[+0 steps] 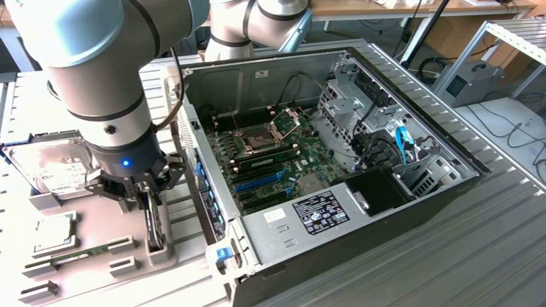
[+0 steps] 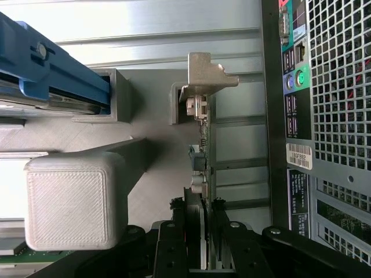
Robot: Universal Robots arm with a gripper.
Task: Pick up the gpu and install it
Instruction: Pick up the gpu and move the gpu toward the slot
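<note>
**Gripper down on the gpu**

The gpu (image 1: 155, 230) stands on its thin edge in a grey holder (image 1: 167, 254), just beside the open computer case (image 1: 282, 272); the gripper (image 2: 199, 211) sits over it, one jaw on each side; I cannot tell if they squeeze it.

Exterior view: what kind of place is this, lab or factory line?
Most likely a robotics lab bench set up for PC assembly. An opened desktop case lies on a ribbed metal table, a robot arm stands over a grey fixture tray holding a hard drive, and desks stand behind.
</note>
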